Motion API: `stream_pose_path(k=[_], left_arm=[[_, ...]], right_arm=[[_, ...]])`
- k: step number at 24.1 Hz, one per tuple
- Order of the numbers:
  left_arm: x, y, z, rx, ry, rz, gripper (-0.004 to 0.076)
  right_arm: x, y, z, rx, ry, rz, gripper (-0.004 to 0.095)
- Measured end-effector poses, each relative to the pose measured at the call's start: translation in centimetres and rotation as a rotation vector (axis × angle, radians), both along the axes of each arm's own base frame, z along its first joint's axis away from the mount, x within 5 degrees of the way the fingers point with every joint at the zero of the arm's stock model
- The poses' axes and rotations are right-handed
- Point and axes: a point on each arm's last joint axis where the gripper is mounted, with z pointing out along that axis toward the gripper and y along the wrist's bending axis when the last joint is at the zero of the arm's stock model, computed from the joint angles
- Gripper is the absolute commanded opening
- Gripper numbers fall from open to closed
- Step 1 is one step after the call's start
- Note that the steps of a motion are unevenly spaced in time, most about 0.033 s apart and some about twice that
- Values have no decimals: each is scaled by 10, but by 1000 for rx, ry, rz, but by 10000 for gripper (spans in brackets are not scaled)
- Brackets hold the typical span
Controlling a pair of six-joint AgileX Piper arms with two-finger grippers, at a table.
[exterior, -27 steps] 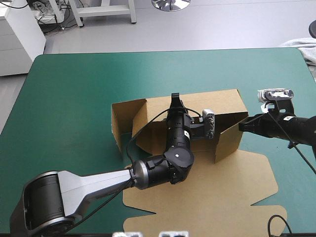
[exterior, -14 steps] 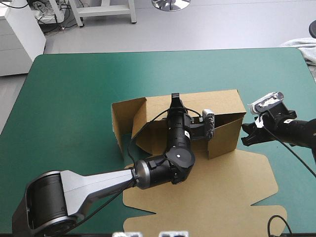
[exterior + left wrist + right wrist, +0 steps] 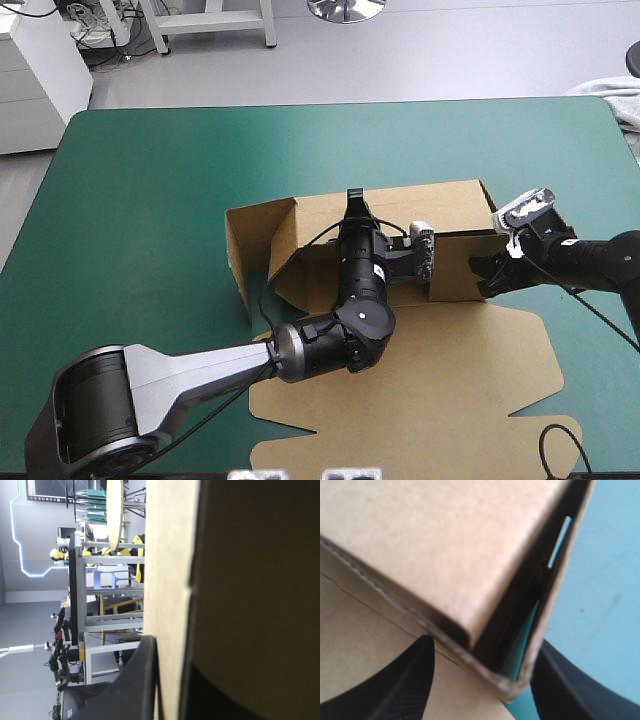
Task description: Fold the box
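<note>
Brown board at the 4 o'clock corner of the box had just swung in: the end flap, earlier splayed out over the flat lid panel, now stood drawn in toward the far wall. It had been nudged there by the right gripper, whose black fingers stood apart astride that corner. I judged that end raised but not yet tucked. The box sat just right of the table's centre on the teal-green cover. The left arm reached in from 7 o'clock across the lid panel and through the tray, in the way of any tucking there. The left gripper was clamped on the far wall at 12 o'clock. At 9 o'clock the other end flap still splayed outward.
</note>
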Motion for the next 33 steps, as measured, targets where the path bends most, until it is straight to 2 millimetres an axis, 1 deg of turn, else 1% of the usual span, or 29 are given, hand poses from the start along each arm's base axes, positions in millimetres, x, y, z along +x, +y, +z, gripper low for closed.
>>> stream_pose_path(k=[3, 5, 8, 9, 10, 19, 21, 22, 23, 24, 25, 27, 29, 33], left_arm=[[0, 0, 0, 1, 0, 1, -10], [0, 0, 0, 0, 1, 0, -10], [0, 0, 0, 0, 1, -1, -10], [1, 0, 0, 0, 1, -3, -10], [1, -1, 0, -1, 1, -8, -10], [-1, -2, 0, -4, 0, -17, -9], [-1, -2, 0, -7, 0, -16, 22], [-1, -2, 0, -7, 1, -15, 78], [-2, -2, 0, -9, 4, -15, 165], [-2, -3, -1, -15, 12, -16, 219], [-2, -3, -1, -19, 19, -15, 324], [-3, -3, -4, -31, 43, -16, 421], [-3, -4, -6, -37, 58, -19, 484], [-5, -7, -9, -38, 63, -28, 487]], right_arm=[[11, 3, -10, 49, 18, 18, 439], [19, 2, -15, 66, 13, 0, 312], [26, 1, -21, 74, 12, -28, 74], [27, 0, -21, 70, 6, -34, 17], [28, 0, -21, 67, -1, -39, -15], [30, -1, -22, 51, -19, -39, -11], [29, -1, -22, 52, -16, -36, -11], [29, -1, -22, 54, -15, -35, -11], [29, -1, -22, 54, -15, -35, -11], [30, -1, -22, 54, -14, -34, -11], [29, -1, -22, 55, -12, -33, -11], [29, -1, -22, 55, -12, -33, -11], [29, -1, -22, 55, -12, -33, -11], [30, -1, -22, 55, -13, -33, -11]])
